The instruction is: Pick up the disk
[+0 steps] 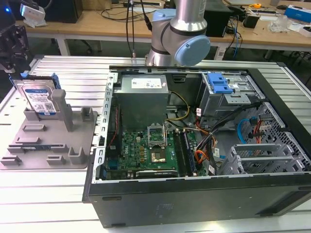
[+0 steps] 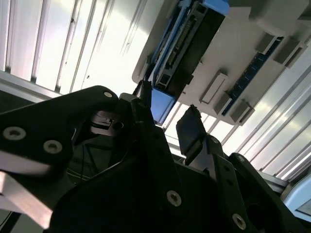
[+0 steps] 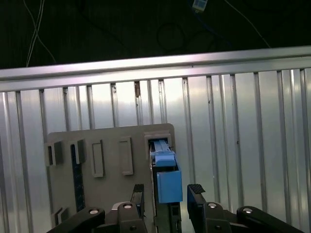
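Note:
The disk (image 1: 41, 99) stands on edge in a slot at the back of the grey holder tray (image 1: 48, 145), at the exterior view's left. Its blue-and-white label faces the camera, with a blue side rail along its top. My gripper (image 1: 12, 48) hangs dark just above and behind it. In the first wrist view the gripper (image 3: 167, 191) is open, one fingertip on each side of the disk's (image 3: 165, 179) blue rail with small gaps. The second wrist view also shows the gripper (image 2: 166, 109) open, the disk (image 2: 187, 43) beyond its fingertips on the tray (image 2: 238, 53).
An open computer case (image 1: 194, 145) lies to the exterior view's right of the tray, with a blue drive-bay bracket (image 1: 218, 82) inside. The arm's base (image 1: 177, 39) stands behind it. The ribbed metal table (image 1: 53, 194) ends at a rail (image 3: 155, 65) past the tray (image 3: 112, 141).

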Available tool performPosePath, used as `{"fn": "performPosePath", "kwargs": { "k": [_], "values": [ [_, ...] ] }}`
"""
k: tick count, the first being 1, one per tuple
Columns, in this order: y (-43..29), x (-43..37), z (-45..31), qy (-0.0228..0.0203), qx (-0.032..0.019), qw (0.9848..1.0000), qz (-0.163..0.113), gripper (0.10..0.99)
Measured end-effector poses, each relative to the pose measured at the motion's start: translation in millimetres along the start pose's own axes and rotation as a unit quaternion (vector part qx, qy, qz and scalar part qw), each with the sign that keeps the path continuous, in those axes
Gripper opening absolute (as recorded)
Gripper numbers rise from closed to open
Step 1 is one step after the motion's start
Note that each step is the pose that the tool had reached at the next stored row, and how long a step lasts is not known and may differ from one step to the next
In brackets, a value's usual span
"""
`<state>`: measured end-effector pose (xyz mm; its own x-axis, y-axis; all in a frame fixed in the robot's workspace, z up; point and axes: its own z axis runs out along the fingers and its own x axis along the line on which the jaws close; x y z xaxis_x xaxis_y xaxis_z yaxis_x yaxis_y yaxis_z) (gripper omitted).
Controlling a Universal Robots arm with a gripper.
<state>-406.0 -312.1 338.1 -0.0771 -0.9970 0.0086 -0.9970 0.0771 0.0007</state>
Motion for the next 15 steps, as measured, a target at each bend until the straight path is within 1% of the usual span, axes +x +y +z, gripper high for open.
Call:
{"fn": "performPosePath", "kwargs": {
  "k": [1,2,4,5,8,11,15],
  "values": [
    [-0.1,0.0,0.2,0.0002,0.0000,1.0000,0.000,0.482],
    [-0.1,0.0,1.5,0.0016,0.0001,1.0000,-0.001,0.482],
    [0.5,-0.9,2.6,0.0030,0.0002,1.0000,-0.001,0.482],
    [1.6,-2.6,3.7,0.0042,0.0004,1.0000,-0.005,0.482],
    [2.2,-3.8,5.4,0.0057,0.0006,0.9999,-0.012,0.482],
    [2.4,-5.3,8.7,0.0082,0.0010,0.9996,-0.027,0.482],
    [2.5,-5.3,11.7,0.0090,0.0011,0.9995,-0.032,0.482]
  ]
}}
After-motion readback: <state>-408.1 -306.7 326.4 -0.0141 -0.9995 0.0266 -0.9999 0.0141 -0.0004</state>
